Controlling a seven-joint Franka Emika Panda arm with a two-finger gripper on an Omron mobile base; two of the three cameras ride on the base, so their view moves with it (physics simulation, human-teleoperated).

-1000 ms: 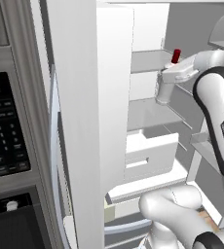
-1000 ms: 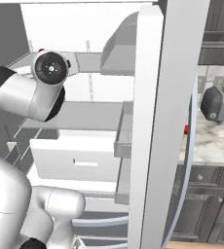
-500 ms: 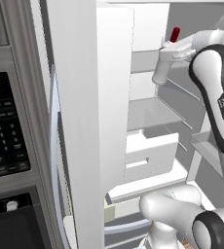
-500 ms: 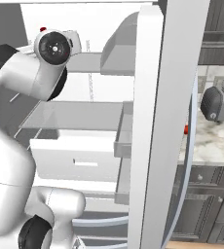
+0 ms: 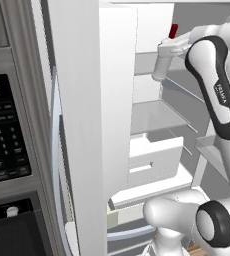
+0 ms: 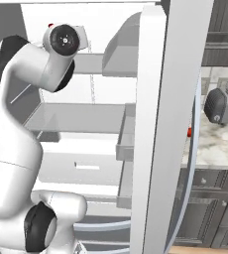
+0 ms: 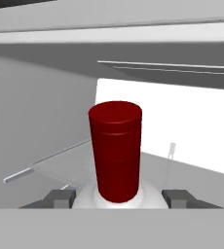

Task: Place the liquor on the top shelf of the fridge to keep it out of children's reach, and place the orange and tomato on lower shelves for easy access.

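Right now your liquor bottle (image 7: 115, 155) sits upright between the pincer's (image 7: 118, 197) two dark fingertips (image 7: 60, 197), its dark red cap rising straight up the middle of the hand view and its pale shoulder pressed between them, so the pincer is clamped on it. From the left base view you can see that red cap (image 5: 173, 31) poking above the white hand, high inside the fridge (image 5: 152, 107), level with the top shelf (image 5: 149, 62), the thin grey plate crossing the white cavity. The bottle's base shows below the hand, hanging free in front of the shelf. Below it lie a second grey plate and the lower shelves (image 5: 154, 157) with their thick white drawer fronts. The open fridge door stands edge-on in front of you in both base views. Out to the right, on the marble bench (image 6: 212, 144), you can spot the tomato (image 6: 189, 131) as a red sliver at the door's edge, near the silver toaster (image 6: 224, 105). At the far left sits the black microwave (image 5: 7, 135).
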